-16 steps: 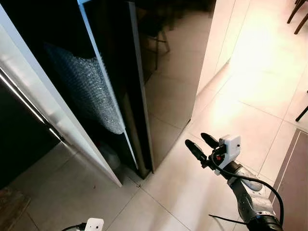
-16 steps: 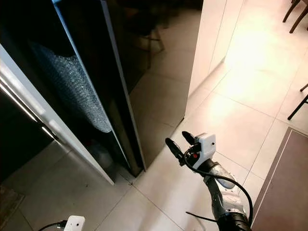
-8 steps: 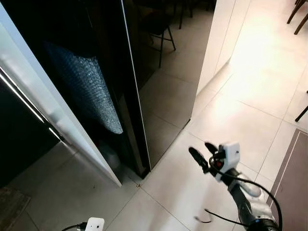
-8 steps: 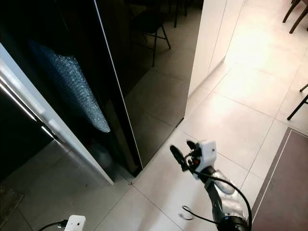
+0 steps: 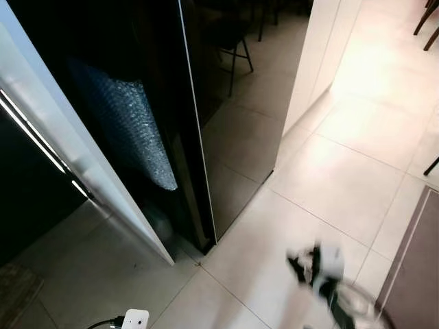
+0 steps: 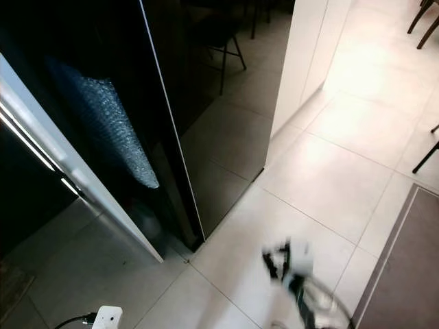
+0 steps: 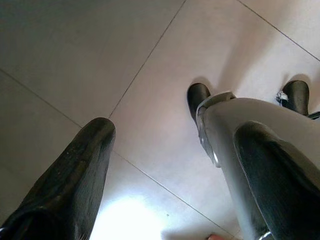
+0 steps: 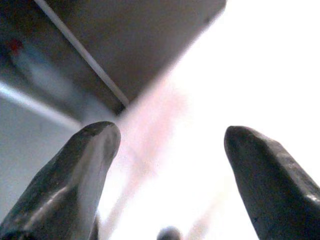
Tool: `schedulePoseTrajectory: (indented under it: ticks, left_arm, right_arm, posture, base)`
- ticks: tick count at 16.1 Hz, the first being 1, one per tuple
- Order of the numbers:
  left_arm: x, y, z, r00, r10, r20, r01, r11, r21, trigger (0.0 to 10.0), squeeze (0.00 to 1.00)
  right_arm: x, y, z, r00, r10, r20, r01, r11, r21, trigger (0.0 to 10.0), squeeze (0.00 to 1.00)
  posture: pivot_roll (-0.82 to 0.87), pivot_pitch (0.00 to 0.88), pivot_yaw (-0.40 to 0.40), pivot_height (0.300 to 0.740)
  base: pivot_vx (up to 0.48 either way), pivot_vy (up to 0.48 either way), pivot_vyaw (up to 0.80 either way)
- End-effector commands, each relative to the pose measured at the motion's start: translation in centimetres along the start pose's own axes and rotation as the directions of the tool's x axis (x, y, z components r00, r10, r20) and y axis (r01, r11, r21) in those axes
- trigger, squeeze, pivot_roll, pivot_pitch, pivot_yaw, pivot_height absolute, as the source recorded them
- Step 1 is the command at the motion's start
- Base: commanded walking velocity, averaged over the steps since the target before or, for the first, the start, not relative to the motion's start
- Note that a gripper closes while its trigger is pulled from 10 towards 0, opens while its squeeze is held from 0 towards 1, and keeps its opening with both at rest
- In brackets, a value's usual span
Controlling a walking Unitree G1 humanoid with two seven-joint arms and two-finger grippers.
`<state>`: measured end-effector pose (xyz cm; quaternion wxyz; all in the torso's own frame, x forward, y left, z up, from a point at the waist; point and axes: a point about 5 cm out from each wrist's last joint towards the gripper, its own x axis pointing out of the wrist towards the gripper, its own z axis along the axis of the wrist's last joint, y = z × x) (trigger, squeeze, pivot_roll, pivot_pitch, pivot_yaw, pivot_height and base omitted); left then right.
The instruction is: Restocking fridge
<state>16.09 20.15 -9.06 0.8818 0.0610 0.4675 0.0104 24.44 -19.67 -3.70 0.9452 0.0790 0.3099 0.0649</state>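
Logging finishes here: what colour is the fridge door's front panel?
Glossy black fridge door, mirroring the floor tiles and a chair; clearest in the left eye view.

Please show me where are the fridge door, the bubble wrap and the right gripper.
fridge door (image 5: 236, 130), left eye view, glossy black front.
bubble wrap (image 5: 134, 130), left eye view, middle of the sheet.
right gripper (image 8: 170, 165), right wrist view, between the jaws.

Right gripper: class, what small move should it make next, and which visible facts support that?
Probably let the right gripper settle low beside the robot. It is open, empty and blurred over the floor tiles, apart from the dark fridge door, which looks almost closed.
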Motion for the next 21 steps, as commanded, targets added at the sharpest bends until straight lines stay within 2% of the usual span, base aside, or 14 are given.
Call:
schedulePoseTrajectory:
  ticks: [1, 2, 3, 4, 7, 12, 16, 21]
  left_arm:
    - [-0.1, 0.2, -0.6, 1.0, 0.012, -0.021, -0.012, 1.0, -0.009, 10.0, 0.0]
    - [-0.1, 0.2, -0.6, 1.0, 0.012, -0.021, -0.012, 1.0, -0.009, 10.0, 0.0]
    - [-0.1, 0.2, -0.6, 1.0, 0.014, -0.019, -0.014, 1.0, -0.01, 10.0, 0.0]
    - [-0.1, 0.3, -0.4, 1.0, 0.016, -0.016, -0.016, 1.0, -0.012, 10.0, 0.0]
    - [-0.1, 0.2, -0.3, 1.0, 0.015, -0.01, -0.016, 1.0, -0.019, 10.0, 0.0]
    - [0.0, 0.1, 0.0, 1.0, 0.01, 0.005, -0.01, 0.999, -0.035, 10.0, 0.0]
    - [0.0, 0.1, 0.2, 1.0, 0.002, 0.001, -0.002, 1.0, -0.024, 10.0, 0.0]
    - [0.1, 0.1, 0.2, 1.0, 0.001, 0.001, 0.0, 1.0, -0.022, 10.0, 0.0]
  right_arm:
    - [-0.2, 0.1, -1.2, 0.998, -0.019, -0.055, 0.019, 1.0, -0.006, 10.0, 0.0]
    - [-0.2, 0.1, -1.3, 0.998, -0.021, -0.058, 0.02, 1.0, -0.008, 10.0, 0.0]
    - [-0.7, -0.1, -2.9, 0.992, -0.056, -0.114, 0.059, 0.998, 0.023, 10.0, 0.0]
    - [-1.7, -0.2, -5.8, 0.968, -0.114, -0.224, 0.13, 0.99, 0.059, 10.0, 0.0]
    - [-2.5, 0.0, -7.8, 0.946, -0.154, -0.284, 0.177, 0.983, 0.056, 10.0, 0.0]
    - [-2.3, 1.1, -8.2, 0.943, -0.154, -0.294, 0.177, 0.983, 0.053, 10.0, 0.0]
    - [-2.3, 0.4, -7.7, 0.936, -0.205, -0.285, 0.227, 0.973, 0.046, 10.0, 0.0]
    - [-2.3, 0.3, -7.7, 0.935, -0.211, -0.283, 0.234, 0.971, 0.048, 10.0, 0.0]
  posture:
    - [-0.1, 0.131, 0.035, 0.74]
    - [-0.1, 0.131, 0.035, 0.74]
    - [-0.09, 0.138, 0.036, 0.74]
    - [-0.09, 0.138, 0.033, 0.74]
    - [-0.08, 0.142, 0.028, 0.74]
    - [-0.08, 0.142, 0.028, 0.74]
    - [-0.08, 0.121, 0.031, 0.74]
    - [-0.08, 0.121, 0.031, 0.74]
  base:
    - [0.0, 0.0, 0.0]
    - [0.0, 0.0, 0.0]
    - [0.0, 0.0, 0.0]
    - [0.0, 0.0, 0.0]
    - [0.0, 0.0, 0.0]
    - [0.0, 0.0, 0.0]
    - [0.0, 0.0, 0.0]
    - [0.0, 0.0, 0.0]
